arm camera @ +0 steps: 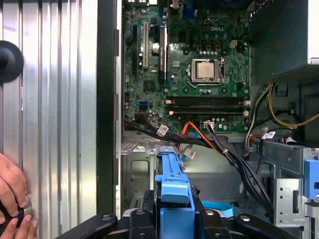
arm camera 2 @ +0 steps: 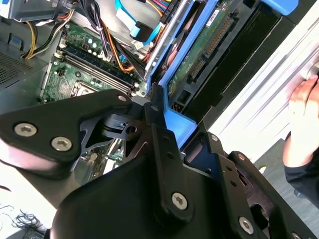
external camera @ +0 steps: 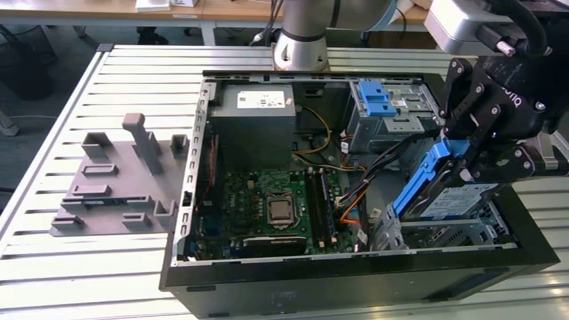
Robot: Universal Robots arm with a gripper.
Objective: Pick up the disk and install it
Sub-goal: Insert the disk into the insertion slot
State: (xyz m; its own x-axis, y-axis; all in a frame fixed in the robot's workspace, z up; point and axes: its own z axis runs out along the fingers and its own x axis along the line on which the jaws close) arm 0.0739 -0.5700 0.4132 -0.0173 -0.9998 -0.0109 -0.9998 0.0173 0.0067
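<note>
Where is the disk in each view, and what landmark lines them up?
Exterior view: the disk hangs tilted in the gripper, over the case's end at the exterior view's right.
First wrist view: its blue bracket, edge-on, points from the gripper toward the motherboard.
Second wrist view: its green circuit-board side shows, beside the motherboard.
Shared landmark: the motherboard.

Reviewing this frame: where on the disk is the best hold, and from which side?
The blue bracket at the disk's raised end, from above, squeezed from both sides. The disk hangs tilted, low end toward the bay, so a top hold likely leaves that end free to slide in. The tool is shut on it there.
</note>
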